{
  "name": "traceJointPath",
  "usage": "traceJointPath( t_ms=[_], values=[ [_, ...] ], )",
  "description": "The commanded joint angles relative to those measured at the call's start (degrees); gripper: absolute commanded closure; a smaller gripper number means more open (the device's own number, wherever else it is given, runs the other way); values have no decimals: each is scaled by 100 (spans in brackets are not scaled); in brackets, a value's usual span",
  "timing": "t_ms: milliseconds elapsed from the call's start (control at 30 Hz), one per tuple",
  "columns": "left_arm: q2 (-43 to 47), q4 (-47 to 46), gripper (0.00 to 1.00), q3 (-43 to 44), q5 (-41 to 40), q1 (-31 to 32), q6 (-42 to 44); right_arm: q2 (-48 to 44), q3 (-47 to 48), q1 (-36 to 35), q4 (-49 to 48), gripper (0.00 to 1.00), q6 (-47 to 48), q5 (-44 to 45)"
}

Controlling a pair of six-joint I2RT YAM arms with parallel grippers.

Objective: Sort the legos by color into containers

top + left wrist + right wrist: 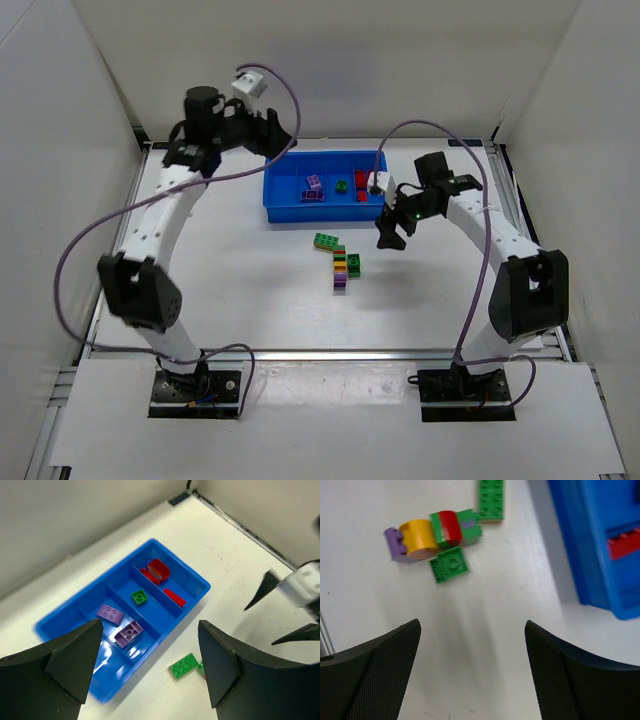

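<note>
My left arm [160, 215] stretched to the far edge, left gripper [150, 625] wide above the blue tray [300, 213], right gripper [472, 625] wide over bench centre, two purple bricks [111, 613] inside, two loose green bricks [449, 564] at centre.

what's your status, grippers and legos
Left gripper open, empty, by tray. Right gripper open, empty, near loose legos. A few sorted legos in tray. Nothing in the way.

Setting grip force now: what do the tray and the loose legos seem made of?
The blue tray looks like glossy moulded plastic: light glints off its floor. The loose legos look like smooth hard plastic, with moulded studs and a slight sheen; hardness is a guess.
</note>
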State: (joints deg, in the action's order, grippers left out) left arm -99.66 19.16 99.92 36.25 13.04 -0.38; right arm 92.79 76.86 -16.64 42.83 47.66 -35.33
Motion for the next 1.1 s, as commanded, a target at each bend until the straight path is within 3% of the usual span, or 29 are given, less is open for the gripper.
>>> traceJointPath(
  t_ms=[0, 200, 400, 667, 1067],
  values=[
    [1023, 693, 13, -656, 199, -222, 433, -376, -355, -251, 69, 13, 806, -369],
    [2132, 976, 11, -1737, -214, -319, 662, -447, -1225, -893, -775, 15, 1175, -141],
    [2565, 1099, 10, -2239, -355, -337, 583, -192, -1577, -1227, -1619, 16, 1255, 307],
    [2644, 1143, 10, -2442, -399, -346, 662, 423, -1165, -1218, -1646, 17, 1246, 369],
    [2513, 1152, 9, -2504, -364, -390, 750, 995, -699, -1227, -1497, 30, 1254, 246]
  ],
)
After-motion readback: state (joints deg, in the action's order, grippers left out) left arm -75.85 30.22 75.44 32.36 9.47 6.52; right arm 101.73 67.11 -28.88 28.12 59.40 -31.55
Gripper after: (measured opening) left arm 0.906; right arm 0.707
